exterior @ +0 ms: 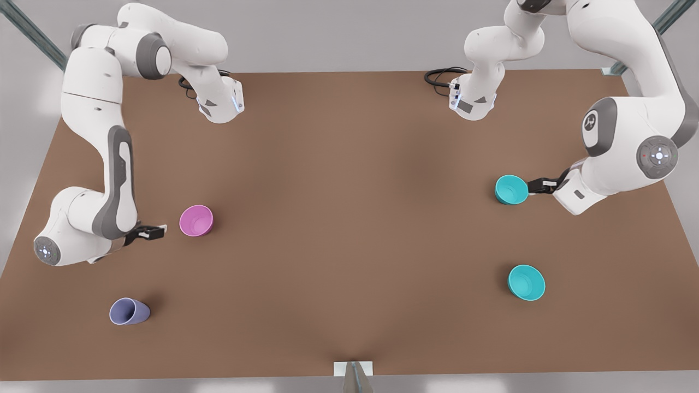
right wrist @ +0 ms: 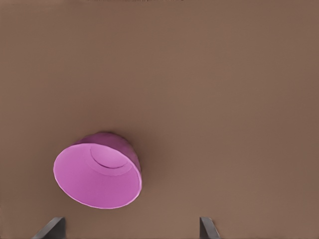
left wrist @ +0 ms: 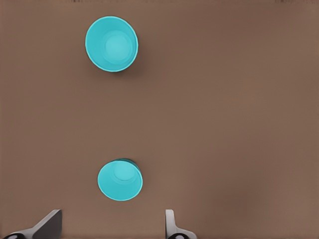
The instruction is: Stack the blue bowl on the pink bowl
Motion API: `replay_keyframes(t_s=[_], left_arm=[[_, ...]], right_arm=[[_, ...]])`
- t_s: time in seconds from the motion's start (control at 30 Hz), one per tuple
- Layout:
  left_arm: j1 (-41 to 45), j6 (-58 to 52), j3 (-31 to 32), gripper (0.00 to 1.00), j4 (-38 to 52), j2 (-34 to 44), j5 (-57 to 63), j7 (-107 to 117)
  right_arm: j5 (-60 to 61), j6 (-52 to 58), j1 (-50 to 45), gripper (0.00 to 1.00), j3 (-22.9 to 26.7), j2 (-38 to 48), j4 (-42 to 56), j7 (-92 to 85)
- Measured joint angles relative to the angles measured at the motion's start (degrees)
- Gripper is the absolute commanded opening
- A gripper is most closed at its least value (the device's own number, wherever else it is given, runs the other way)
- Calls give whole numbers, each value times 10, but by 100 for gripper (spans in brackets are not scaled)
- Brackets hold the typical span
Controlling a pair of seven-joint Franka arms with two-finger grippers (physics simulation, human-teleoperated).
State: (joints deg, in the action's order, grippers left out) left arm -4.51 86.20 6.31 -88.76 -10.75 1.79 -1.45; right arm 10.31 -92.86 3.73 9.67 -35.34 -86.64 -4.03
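Plainly nothing is stacked yet: the pink bowl (exterior: 196, 220) sits upright and alone on the bench (exterior: 349, 229). The blue bowl (exterior: 526, 282) stands well apart from it, far toward the front view's right and a little nearer the camera. A darker teal bowl (exterior: 511, 189) is just as far from the pink bowl on that side, a little farther back. A lavender cup (exterior: 129, 311) stands upright near the pink bowl, toward the camera.

The left end effector (exterior: 532, 185) hangs low just beside the teal bowl, on the side away from the pink bowl. Its fingers (left wrist: 50, 225) are spread wide, with nothing between them. The left wrist view has the teal bowl close ahead and the blue bowl beyond. I judge it is lined up on the wrong cyan bowl and must go past it.

The right end effector (exterior: 158, 231) waits just beside the pink bowl, on the front view's left. It is low with the elbow folded, and its fingers (right wrist: 206, 228) are apart and empty. It probably is there to grasp the pink bowl by its rim.
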Motion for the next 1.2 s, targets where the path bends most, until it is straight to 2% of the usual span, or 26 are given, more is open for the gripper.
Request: replay_keyframes(t_s=[0.07,0.2,0.3,0.63,0.93,0.97,1.07,1.1,1.13,1.2], left_arm=[[-1,0,0,100,0,0,0,0],[-1,-1,0,100,2,1,-1,-1],[-1,-4,0,100,7,1,-1,-2],[-4,-22,2,100,6,2,-2,-2],[-14,-31,1,100,10,0,-10,-3],[-15,-31,1,100,10,0,-10,-3],[-25,-36,1,100,11,5,-10,-3],[-26,-38,1,100,11,6,-10,-3],[-28,-40,1,100,11,5,-10,-3],[-32,-43,1,100,11,5,-10,-3]], right_arm=[[29,-39,6,100,-1,4,-39,-14],[64,-137,8,100,-4,89,-194,-42],[76,-192,15,100,-4,113,-243,-64],[84,-275,11,100,-9,120,-326,-120],[110,-322,-12,100,-18,91,-340,-149],[114,-326,-13,96,-18,88,-340,-151],[126,-334,-14,39,-18,83,-340,-160],[131,-336,-14,25,-18,83,-340,-164],[138,-336,-14,21,-18,83,-339,-171],[145,-336,-14,21,-18,83,-335,-181]])
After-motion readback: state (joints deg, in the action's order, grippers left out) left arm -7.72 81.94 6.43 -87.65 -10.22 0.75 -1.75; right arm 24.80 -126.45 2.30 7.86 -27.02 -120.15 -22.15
